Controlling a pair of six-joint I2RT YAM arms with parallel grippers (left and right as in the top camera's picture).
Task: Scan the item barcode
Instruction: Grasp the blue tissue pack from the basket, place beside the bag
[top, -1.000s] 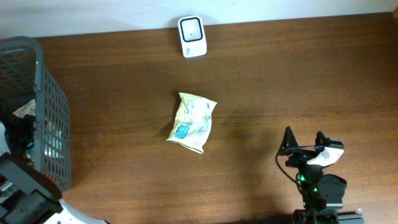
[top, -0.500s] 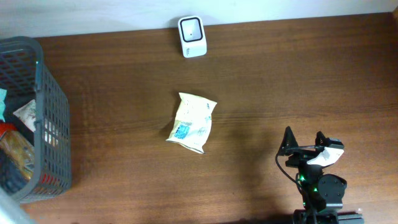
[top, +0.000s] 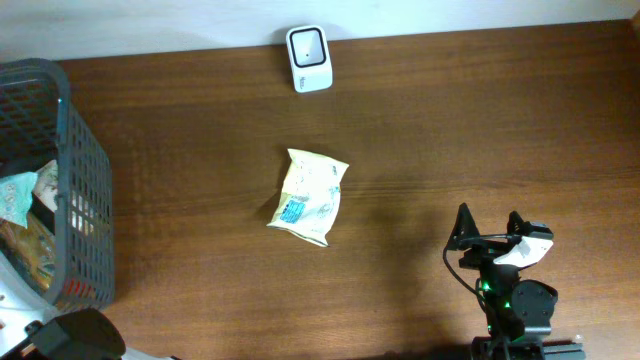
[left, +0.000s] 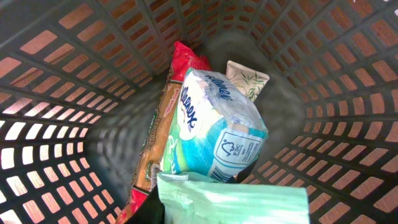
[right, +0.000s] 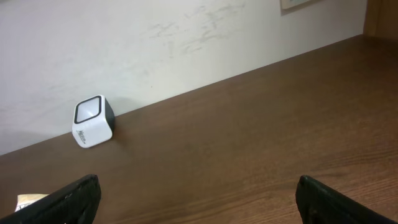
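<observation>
Left arm (top: 75, 340) withdrawn, left gripper clamps green packet (left: 233, 200) in basket (top: 90, 200), right gripper (top: 488, 222) spread wide.

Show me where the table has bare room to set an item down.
Bare tabletop lies between the basket and the snack packet, and between the scanner and the right gripper. The basket is crowded.
</observation>
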